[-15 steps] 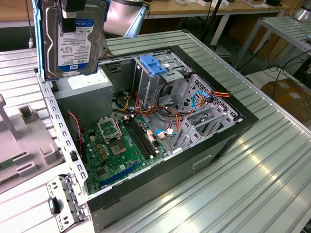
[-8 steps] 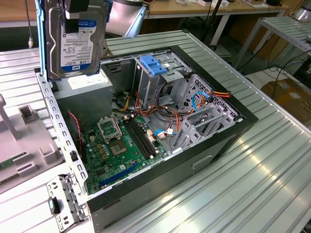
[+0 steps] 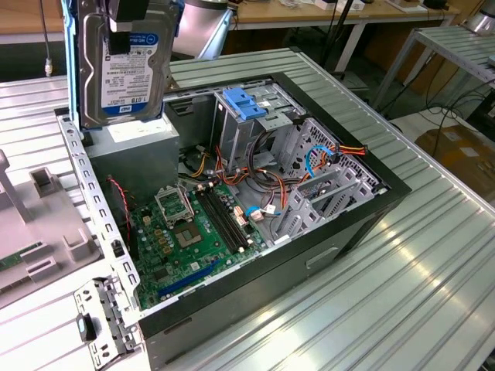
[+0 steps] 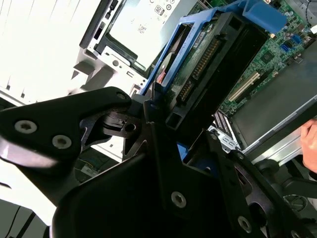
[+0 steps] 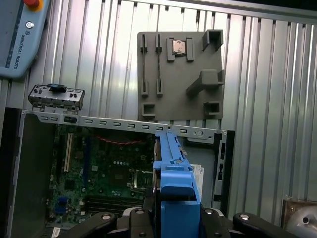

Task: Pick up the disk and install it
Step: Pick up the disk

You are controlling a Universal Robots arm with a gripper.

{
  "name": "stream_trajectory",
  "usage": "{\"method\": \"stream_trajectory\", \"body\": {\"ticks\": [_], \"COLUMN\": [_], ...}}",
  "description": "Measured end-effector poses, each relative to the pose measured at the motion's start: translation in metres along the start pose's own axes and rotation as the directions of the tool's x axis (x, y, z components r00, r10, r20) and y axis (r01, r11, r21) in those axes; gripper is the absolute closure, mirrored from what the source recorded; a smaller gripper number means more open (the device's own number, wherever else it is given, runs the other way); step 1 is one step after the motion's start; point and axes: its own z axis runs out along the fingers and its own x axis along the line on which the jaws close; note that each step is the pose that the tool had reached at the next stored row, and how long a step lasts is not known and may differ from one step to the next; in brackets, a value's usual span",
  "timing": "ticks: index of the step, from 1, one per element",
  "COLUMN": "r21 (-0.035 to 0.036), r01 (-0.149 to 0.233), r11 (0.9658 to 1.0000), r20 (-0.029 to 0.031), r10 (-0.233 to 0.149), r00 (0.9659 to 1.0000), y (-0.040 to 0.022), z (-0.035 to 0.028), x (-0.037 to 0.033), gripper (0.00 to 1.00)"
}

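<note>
The disk (image 3: 130,69), a silver hard drive in a bright blue carrier, hangs upright at the exterior view's upper left. It is above the grey power supply box (image 3: 135,151) of the open computer case (image 3: 340,224). My gripper (image 3: 124,23) is shut on its top end. In the second wrist view the black fingers (image 4: 153,129) clamp the disk (image 4: 208,54) with its connector edge facing the camera. The first wrist view shows the blue carrier (image 5: 173,173) edge-on between the gripper (image 5: 174,215) jaws, over the case's corner.
A metal drive cage (image 3: 259,135) with a fixed blue bracket (image 3: 244,103) stands at the case's far side, with cables (image 3: 317,166) beside it. The motherboard (image 3: 186,232) lies on the case floor. A grey fixture tray (image 5: 181,74) and a teach pendant (image 5: 20,39) lie on the ribbed table. A hand (image 4: 309,144) is at the case's edge.
</note>
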Motion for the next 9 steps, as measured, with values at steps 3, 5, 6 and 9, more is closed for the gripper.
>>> {"method": "stream_trajectory", "body": {"ticks": [3, 5, 6, 9], "r21": [0.0, 0.0, 0.0, 0.0], "r01": [0.0, 0.0, 0.0, 0.0], "r11": [1.0, 1.0, 1.0, 1.0], "r20": [0.0, -0.0001, 0.0, -0.0001], "r10": [0.0, 0.0, 0.0, 0.0], "r00": [1.0, 1.0, 1.0, 1.0], "y": [-0.001, -0.0016, -0.0019, -0.0027], "z": [-0.0001, -0.0002, -0.0002, -0.0003], "x": [0.0015, 0.0023, 0.0027, 0.0043], "gripper": [0.64, 0.64, 0.64, 0.64]}}
